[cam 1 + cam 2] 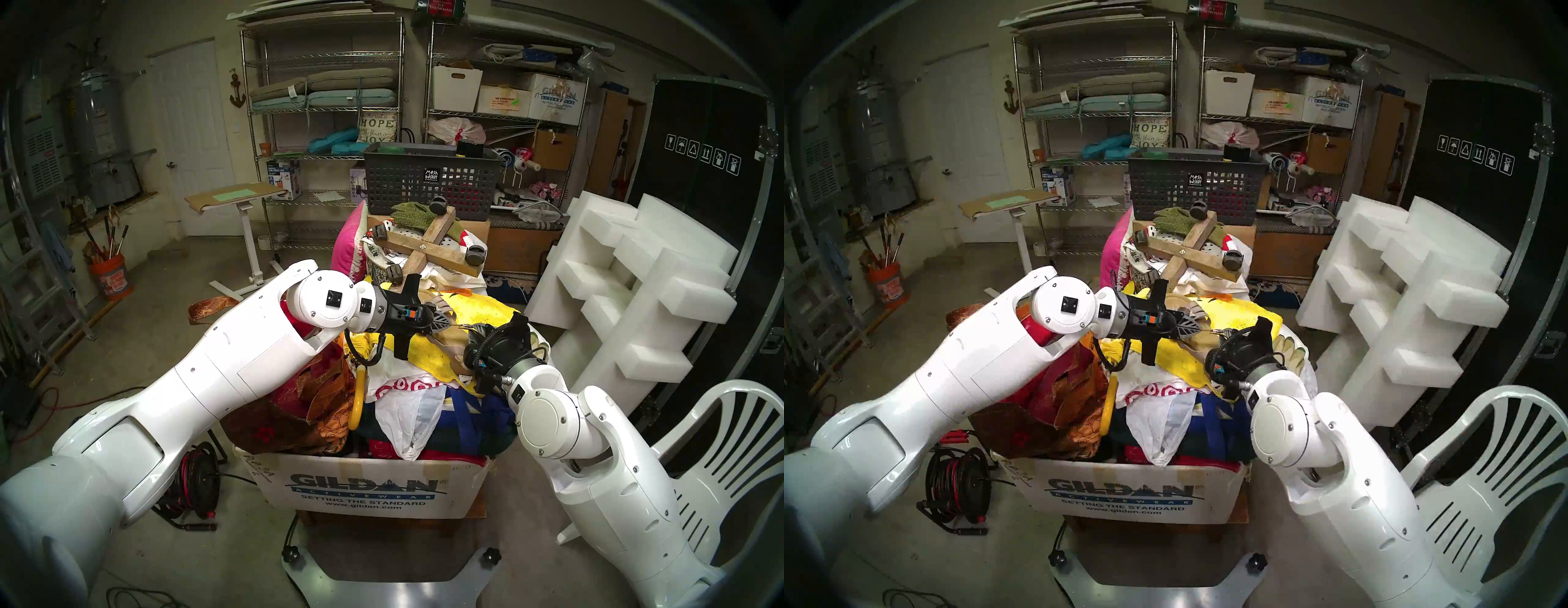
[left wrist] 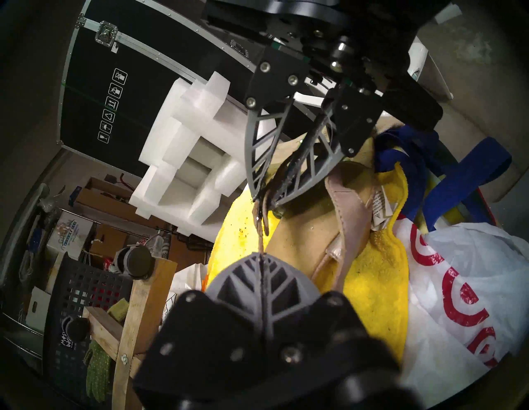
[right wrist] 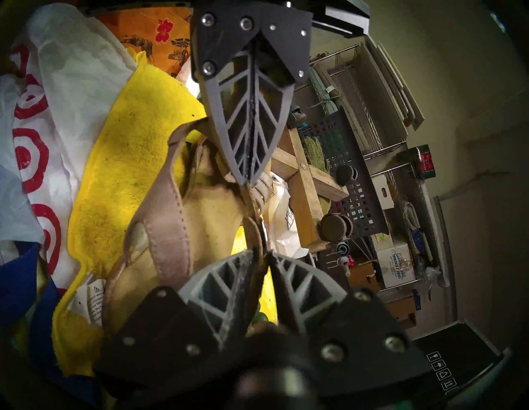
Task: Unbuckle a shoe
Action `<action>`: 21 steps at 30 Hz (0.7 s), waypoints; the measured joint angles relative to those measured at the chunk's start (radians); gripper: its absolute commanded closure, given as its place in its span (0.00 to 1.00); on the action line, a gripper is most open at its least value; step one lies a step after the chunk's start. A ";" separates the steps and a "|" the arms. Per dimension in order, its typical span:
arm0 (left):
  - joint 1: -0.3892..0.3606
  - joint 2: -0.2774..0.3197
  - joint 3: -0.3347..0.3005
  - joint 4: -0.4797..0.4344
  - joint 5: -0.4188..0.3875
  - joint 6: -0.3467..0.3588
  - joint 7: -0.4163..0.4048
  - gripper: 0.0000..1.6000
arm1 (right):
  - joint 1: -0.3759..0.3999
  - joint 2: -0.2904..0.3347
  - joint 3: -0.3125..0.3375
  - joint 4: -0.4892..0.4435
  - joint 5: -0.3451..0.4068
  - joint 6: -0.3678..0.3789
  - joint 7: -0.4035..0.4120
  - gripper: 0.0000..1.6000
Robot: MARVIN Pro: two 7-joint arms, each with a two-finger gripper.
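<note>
The tan shoe [image 1: 450,342] lies on a yellow towel [image 1: 488,303] on top of a heaped box. In the left wrist view its insole [image 2: 300,237] and wide strap [image 2: 353,206] show. My left gripper [image 2: 262,254] is shut on the thin ankle strap [image 2: 260,237], which runs taut to my right gripper [image 2: 267,197]. The right wrist view shows my right gripper [image 3: 264,253] shut on a loop of that strap [image 3: 256,229], facing my left gripper [image 3: 248,181] tip to tip. The buckle itself is hard to make out.
A Gildan box [image 1: 369,488] holds the pile of cloth and a white bag with red rings [image 2: 458,286]. Behind stand a wooden cross with casters [image 1: 428,246] and a mesh basket [image 1: 428,178]. White foam blocks [image 1: 636,276] and a plastic chair [image 1: 717,458] stand to the right.
</note>
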 measured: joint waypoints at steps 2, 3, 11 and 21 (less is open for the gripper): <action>0.000 0.000 0.000 0.000 0.000 0.000 0.000 1.00 | 0.000 0.000 0.000 0.000 0.000 0.000 0.000 0.61; 0.002 0.005 0.000 -0.005 0.000 0.003 0.001 1.00 | -0.004 -0.001 0.004 -0.001 0.000 0.003 0.002 0.55; 0.003 0.005 0.001 -0.006 -0.001 0.003 0.002 1.00 | -0.004 0.004 0.005 -0.003 0.002 -0.004 0.009 0.52; 0.003 0.004 0.002 -0.004 -0.002 0.005 0.002 1.00 | 0.011 0.027 0.005 -0.010 0.014 -0.037 0.057 0.36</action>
